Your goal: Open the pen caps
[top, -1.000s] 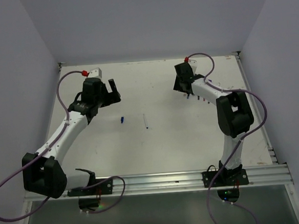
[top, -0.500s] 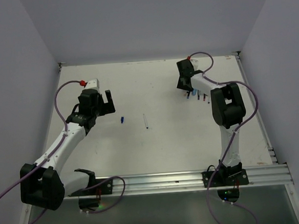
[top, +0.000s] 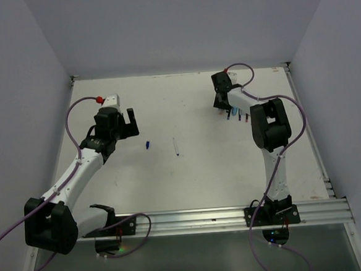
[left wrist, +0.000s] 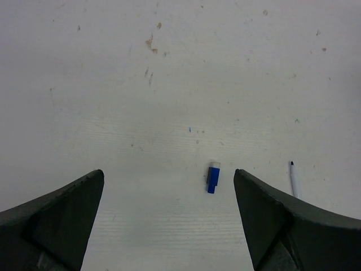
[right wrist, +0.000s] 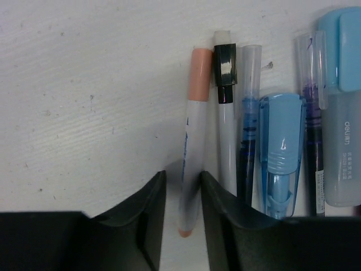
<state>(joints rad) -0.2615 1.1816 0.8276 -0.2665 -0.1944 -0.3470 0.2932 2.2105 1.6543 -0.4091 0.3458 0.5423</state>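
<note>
A row of pens (top: pixel 238 115) lies at the back right. In the right wrist view it holds a white pen (right wrist: pixel 190 147) with an orange cap (right wrist: pixel 198 73), a white pen with a black cap (right wrist: pixel 225 65), a clear-capped blue pen (right wrist: pixel 248 113), a light-blue cap (right wrist: pixel 280 141), a purple pen (right wrist: pixel 313 113) and a light-blue marker (right wrist: pixel 341 113). My right gripper (top: pixel 223 106) (right wrist: pixel 183 178) is closed narrowly round the tail of the orange-capped pen. My left gripper (top: pixel 130 121) (left wrist: pixel 168 173) is open and empty above a loose blue cap (left wrist: pixel 213 178) (top: pixel 148 144).
An uncapped white pen (top: pixel 176 146) lies mid-table, right of the blue cap; its tip shows in the left wrist view (left wrist: pixel 294 179). The white table (top: pixel 190 178) is walled at the back and both sides. A metal rail (top: pixel 205 217) runs along the near edge.
My left gripper has drawn back to the left and nearer. My right arm has folded further toward the back, bringing its gripper down over the row of pens.
</note>
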